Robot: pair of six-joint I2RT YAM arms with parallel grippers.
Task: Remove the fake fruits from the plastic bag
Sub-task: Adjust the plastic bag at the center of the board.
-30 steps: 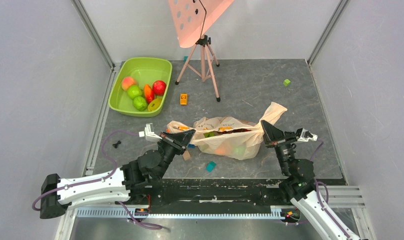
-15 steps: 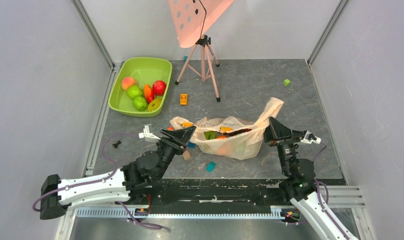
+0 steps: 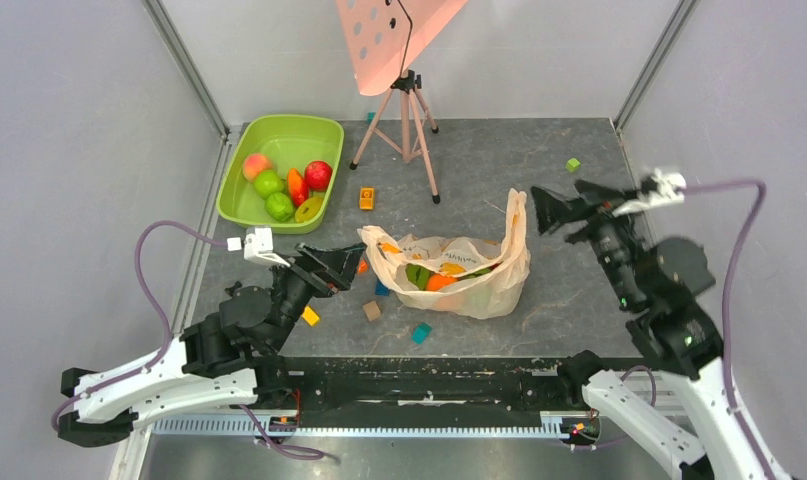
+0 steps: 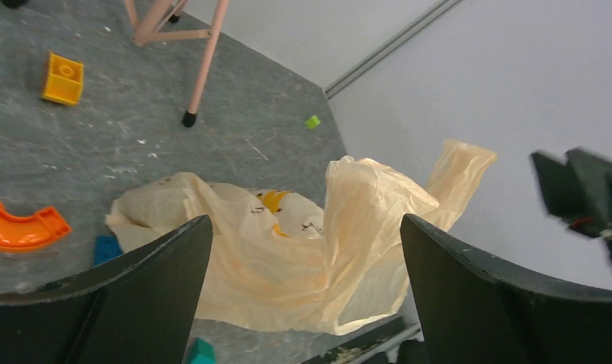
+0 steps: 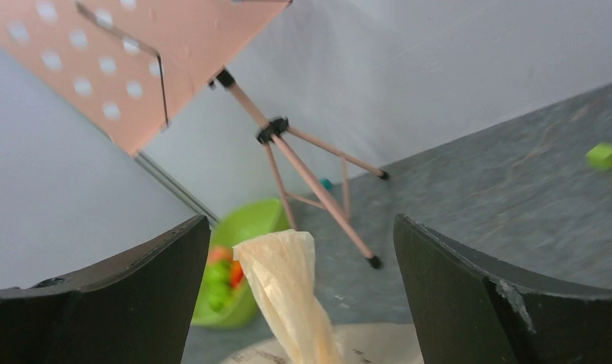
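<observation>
On the grey table [image 3: 579, 300], hovered with left gripper [image 4: 304, 220] and right gripper [image 5: 302, 220] both spread wide and empty, plastic bag [image 3: 479, 290] slumped between them, fake fruits [image 3: 437, 281] within; risked the limp upright flap [image 3: 516, 215] beside the right gripper flopping over the mouth, burying fruit.

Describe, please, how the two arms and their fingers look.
The left arm and right arm have white lower links and black upper joints. A purple cable loops along each, reaching a small white wrist block. The fingers are black, broad and wedge-shaped.
</observation>
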